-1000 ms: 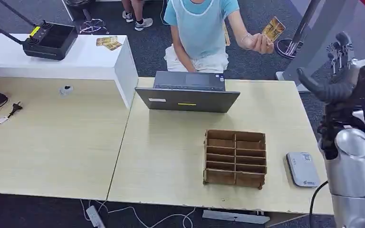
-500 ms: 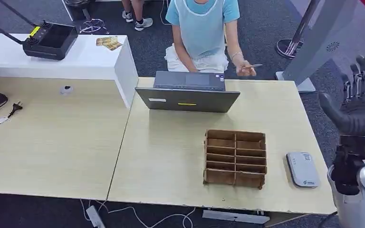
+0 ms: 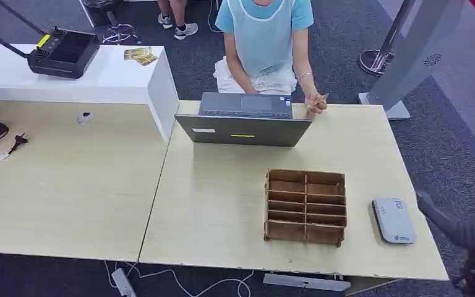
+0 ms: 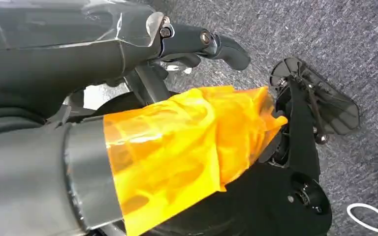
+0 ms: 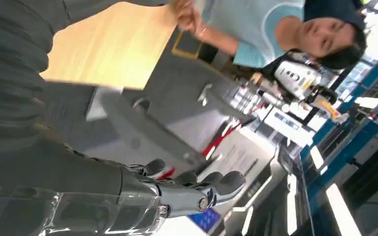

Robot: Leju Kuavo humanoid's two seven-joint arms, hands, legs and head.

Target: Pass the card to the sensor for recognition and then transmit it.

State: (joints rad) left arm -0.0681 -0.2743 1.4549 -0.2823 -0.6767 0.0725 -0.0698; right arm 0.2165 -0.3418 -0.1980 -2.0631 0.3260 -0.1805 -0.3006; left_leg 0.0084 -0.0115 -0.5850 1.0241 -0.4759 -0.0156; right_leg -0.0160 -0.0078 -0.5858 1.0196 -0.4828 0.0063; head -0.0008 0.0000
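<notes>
Head view: the card [image 3: 317, 99] sits in the person's hand [image 3: 314, 104] across the table, well ahead-left of the empty, spread right hand [image 3: 470, 232].

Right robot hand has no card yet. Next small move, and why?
Probably move the right robot hand toward the card, fingers apart. The person's hand holds the card at the table's far edge, beside the laptop; the robot hand is raised, empty, near the card reader.

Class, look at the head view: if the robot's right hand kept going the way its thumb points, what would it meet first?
Probably the person's hand beside the laptop; the right hand has its thumb aimed toward it, though depth is unclear.
</notes>
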